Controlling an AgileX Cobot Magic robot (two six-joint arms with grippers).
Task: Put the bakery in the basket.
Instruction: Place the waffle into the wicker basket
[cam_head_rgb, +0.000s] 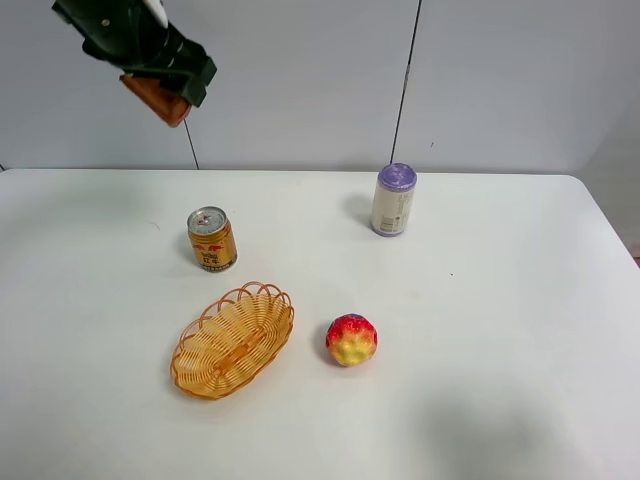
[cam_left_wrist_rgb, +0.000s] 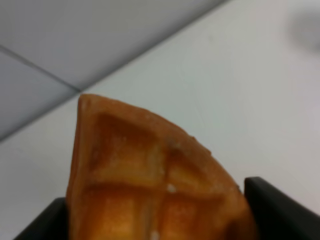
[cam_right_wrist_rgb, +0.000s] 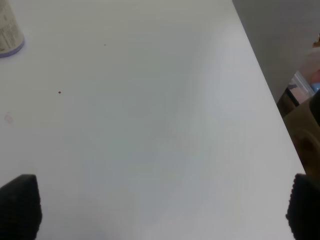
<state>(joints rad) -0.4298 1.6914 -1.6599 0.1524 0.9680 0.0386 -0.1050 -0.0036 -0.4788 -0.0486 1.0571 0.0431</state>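
Observation:
My left gripper (cam_head_rgb: 165, 88) is high above the table's far left and is shut on the bakery (cam_head_rgb: 155, 99), an orange-brown waffle wedge. The waffle's square grid top fills the left wrist view (cam_left_wrist_rgb: 150, 175) between the two dark fingers (cam_left_wrist_rgb: 280, 210). The oval wicker basket (cam_head_rgb: 233, 339) lies empty on the table, well below and to the right of that gripper. My right gripper is out of the high view; in the right wrist view its two dark fingertips (cam_right_wrist_rgb: 20, 205) stand wide apart over bare table, holding nothing.
A gold drink can (cam_head_rgb: 212, 239) stands just behind the basket. A round red-yellow fruit (cam_head_rgb: 351, 339) lies right of the basket. A white canister with a purple lid (cam_head_rgb: 393, 199) stands at the back; its base shows in the right wrist view (cam_right_wrist_rgb: 9, 35). The table's right edge (cam_right_wrist_rgb: 270, 100) is near.

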